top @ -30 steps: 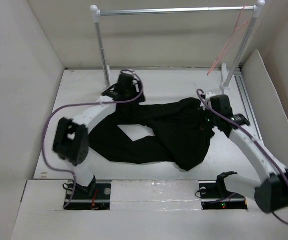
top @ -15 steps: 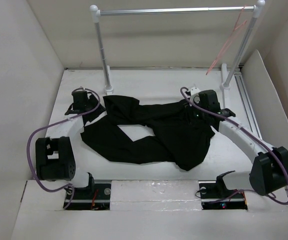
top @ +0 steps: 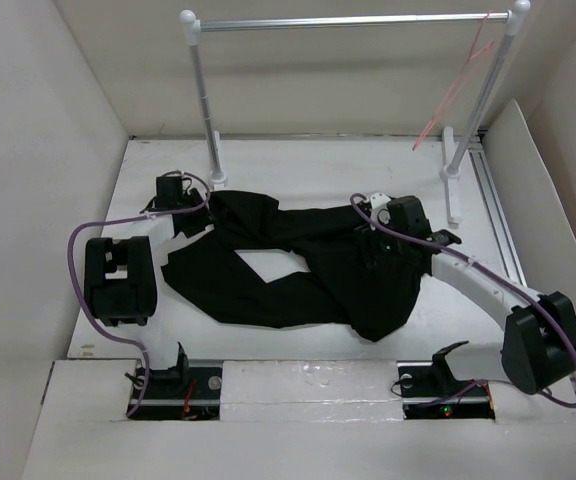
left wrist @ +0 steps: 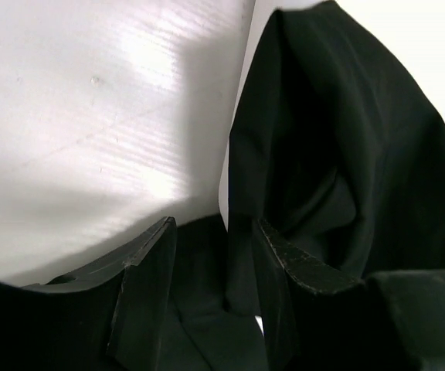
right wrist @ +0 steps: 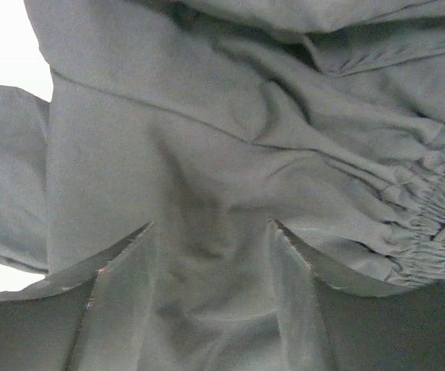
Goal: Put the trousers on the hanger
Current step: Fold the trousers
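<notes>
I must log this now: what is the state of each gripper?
Left gripper: open, a fold of the trousers between its jaws.
Right gripper: open, above the trousers, holding nothing.

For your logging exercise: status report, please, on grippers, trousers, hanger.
Left gripper open, straddling trousers edge. Right gripper open above fabric. Trousers spread on table; hanger on rail, no obstruction seen.

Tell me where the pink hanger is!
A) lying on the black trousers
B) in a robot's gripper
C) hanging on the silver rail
C: the hanger hangs by its hook near the right end of the rail, well away from the trousers spread on the table.
</notes>
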Motion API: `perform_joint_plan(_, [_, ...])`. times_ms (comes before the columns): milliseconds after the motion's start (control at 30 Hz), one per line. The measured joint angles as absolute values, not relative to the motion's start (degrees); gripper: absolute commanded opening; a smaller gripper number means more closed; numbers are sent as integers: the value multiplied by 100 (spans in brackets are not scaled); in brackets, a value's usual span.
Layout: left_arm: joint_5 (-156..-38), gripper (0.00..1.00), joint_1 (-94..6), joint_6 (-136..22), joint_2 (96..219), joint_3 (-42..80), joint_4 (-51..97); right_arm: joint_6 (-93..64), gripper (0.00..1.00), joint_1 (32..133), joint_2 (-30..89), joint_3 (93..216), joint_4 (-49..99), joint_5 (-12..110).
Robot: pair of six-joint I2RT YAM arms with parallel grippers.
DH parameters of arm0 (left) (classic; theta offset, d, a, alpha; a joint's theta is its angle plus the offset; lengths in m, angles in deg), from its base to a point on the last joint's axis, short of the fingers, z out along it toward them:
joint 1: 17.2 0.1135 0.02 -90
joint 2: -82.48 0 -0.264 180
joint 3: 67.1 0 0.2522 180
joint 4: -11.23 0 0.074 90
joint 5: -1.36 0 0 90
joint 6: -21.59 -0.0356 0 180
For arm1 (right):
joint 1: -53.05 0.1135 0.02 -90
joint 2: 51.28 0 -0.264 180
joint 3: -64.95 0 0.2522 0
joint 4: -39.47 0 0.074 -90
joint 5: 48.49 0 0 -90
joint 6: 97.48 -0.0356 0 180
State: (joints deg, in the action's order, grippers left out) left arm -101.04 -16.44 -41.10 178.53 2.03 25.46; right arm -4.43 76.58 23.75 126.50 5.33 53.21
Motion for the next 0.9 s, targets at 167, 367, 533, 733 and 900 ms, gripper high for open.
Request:
perform_joint_plan(167, [-10170, 40, -1646, -4143, 18106, 405, 2474, -456, 79, 7389, 2397, 12667, 705, 5260])
perform_joint_plan(367, [-10290, 12, -1732, -4163, 18122, 472, 2424, -603, 84, 6558, 3278, 13035, 1081, 4639])
perform_joint_plan(533, [-10369, 0, -1784, -4137, 18130, 601, 2321, -904, 80, 5992, 4139, 13288, 1189, 4086])
perform_joint_plan(733, [-10314, 0, -1784, -4093, 18104, 774, 2306, -1083, 29, 5839, 4499, 13341, 1193, 4134])
perform_joint_plan(900, [-10017, 0, -1784, -4163, 17689, 1021, 2747, -1075, 0, 5612, 4399, 13286, 1241, 4742])
